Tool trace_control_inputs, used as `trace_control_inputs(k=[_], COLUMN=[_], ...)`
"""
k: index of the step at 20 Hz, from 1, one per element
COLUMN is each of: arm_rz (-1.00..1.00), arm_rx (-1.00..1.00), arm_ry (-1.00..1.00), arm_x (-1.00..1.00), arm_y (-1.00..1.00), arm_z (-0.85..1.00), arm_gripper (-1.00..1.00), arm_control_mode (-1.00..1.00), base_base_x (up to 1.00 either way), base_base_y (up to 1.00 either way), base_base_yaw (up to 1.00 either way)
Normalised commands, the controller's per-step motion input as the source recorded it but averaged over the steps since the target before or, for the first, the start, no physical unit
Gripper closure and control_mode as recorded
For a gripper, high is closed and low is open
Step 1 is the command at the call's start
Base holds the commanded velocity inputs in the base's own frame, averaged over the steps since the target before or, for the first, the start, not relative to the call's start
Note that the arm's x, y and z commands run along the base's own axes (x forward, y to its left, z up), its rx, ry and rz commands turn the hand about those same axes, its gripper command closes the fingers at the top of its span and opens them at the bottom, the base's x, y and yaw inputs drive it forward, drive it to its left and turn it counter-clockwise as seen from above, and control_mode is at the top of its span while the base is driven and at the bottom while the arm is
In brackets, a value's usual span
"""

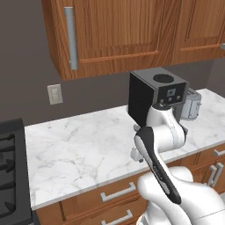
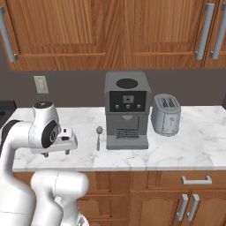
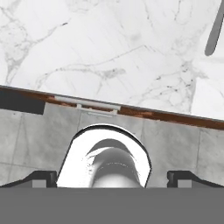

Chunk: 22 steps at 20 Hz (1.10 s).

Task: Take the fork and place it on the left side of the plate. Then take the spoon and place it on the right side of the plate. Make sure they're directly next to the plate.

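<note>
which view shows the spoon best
The right base view: the whole spoon lies on the counter just left of the coffee machine, bowl toward the wall. The hand view catches just a grey sliver of it at the top right edge. In the left base view I cannot make it out.

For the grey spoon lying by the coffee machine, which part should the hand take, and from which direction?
Probably the handle near its middle, coming straight down from above. The spoon lies flat on the marble counter, bowl toward the wall and handle toward the counter's front edge, just left of the coffee machine. The slim handle suits fingers straddling its width.
</note>
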Motion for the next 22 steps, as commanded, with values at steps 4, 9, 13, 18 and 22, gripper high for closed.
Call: trace_control_inputs(k=[4,9,13,18,22], arm_rz=[0.0,-0.02,-0.06,-0.08,-0.07], arm_rx=[0.01,0.04,0.0,0.0,0.0], arm_ry=[0.0,0.0,0.0,-0.05,-0.08], arm_x=[0.12,0.1,0.33,0.76,0.87], arm_y=[-0.36,-0.36,-0.26,0.0,0.0], arm_z=[0.07,0.2,0.04,0.0,0.0], arm_gripper=[-1.0,-1.0,-1.0,-1.0,-1.0], arm_control_mode=[-1.0,-1.0,-1.0,-1.0,-1.0], base_base_x=[0.0,0.0,0.0,0.0,0.0], base_base_y=[0.0,0.0,0.0,0.0,0.0], base_base_yaw=[0.0,0.0,0.0,0.0,0.0])
